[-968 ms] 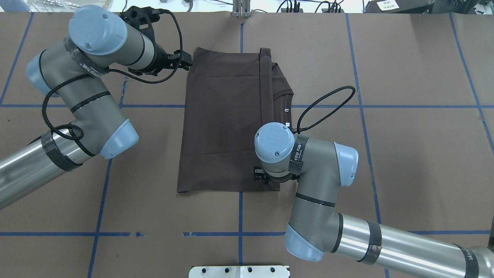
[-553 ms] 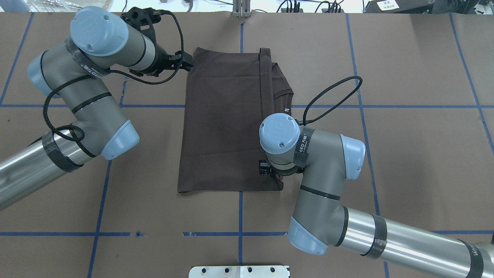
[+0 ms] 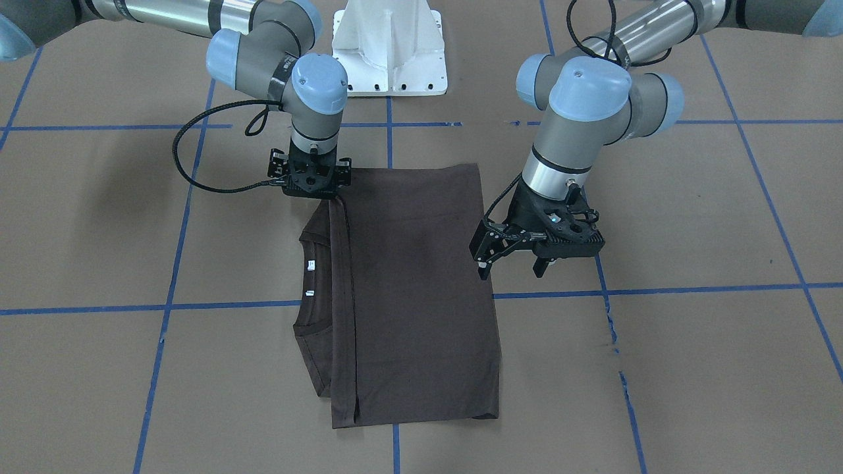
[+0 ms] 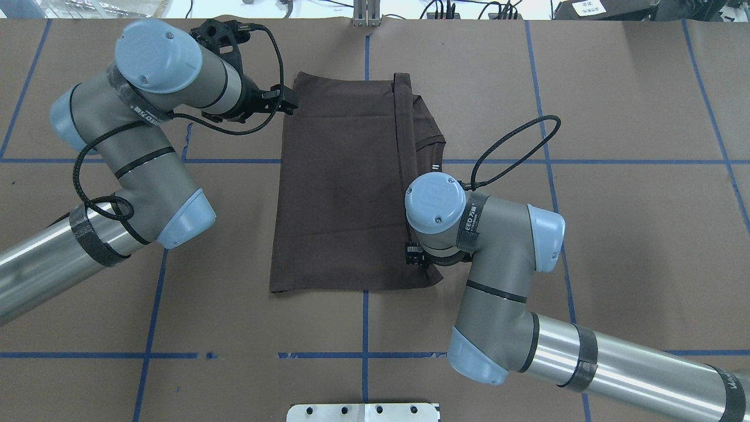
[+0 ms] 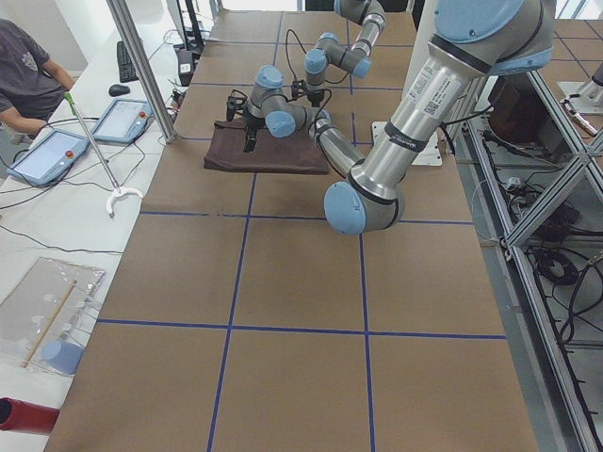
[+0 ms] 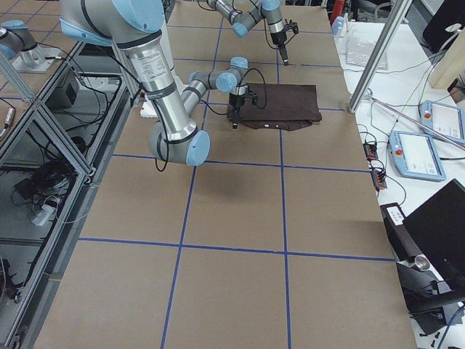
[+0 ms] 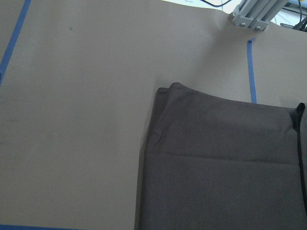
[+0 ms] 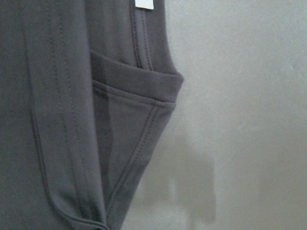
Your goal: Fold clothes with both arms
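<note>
**A:** Since a second ago the right arm (image 4: 504, 264) has swung toward 2 o'clock, and the left claw (image 3: 512, 265) has crept nearer the T-shirt's (image 4: 340, 187) 11 o'clock corner.

**B:** Their grips?

**A:** The left claw is spread wide and empty, just beside that corner, with the shirt at its 4 o'clock. The right claw (image 3: 311, 189) sits low at the 5 o'clock corner, and I cannot tell whether it pinches cloth.

**B:** And the shirt?

**A:** It lies mid-surface (image 4: 615, 234), dark brown and folded lengthwise, long axis 12 to 6. The collar (image 4: 432, 139) peeks out at 2 o'clock.

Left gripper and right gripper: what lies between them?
Only the folded T-shirt: in the front-facing view it fills the stretch from the right gripper at one corner to the left gripper beside its opposite edge.
</note>
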Tool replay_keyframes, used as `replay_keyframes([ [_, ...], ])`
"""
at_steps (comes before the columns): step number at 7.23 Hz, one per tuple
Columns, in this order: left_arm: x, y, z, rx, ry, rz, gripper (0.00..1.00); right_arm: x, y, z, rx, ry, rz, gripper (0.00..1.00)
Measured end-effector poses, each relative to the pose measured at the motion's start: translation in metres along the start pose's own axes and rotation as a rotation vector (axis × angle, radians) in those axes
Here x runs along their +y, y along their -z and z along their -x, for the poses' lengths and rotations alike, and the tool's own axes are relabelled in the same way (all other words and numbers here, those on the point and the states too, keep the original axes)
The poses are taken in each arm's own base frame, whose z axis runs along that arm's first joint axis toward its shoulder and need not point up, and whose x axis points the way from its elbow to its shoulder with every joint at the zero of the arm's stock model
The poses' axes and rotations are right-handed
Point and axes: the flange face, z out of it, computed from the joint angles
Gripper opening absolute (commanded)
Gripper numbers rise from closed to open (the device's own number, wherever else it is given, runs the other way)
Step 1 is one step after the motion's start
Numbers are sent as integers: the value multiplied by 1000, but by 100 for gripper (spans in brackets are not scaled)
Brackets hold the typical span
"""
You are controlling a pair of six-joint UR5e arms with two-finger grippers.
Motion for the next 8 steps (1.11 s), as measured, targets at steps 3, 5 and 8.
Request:
replay_keyframes([
  [3,1,2,-3,7,-2,1,100,-2,3,-34,-5,18,-8,100],
  [5,2,3,-3,7,-3,2,100,-3,21,-31,-46,44,-30,100],
  [8,2,3,-3,9,-5,3,100,-40,50,-7,-125,75,-99,100],
])
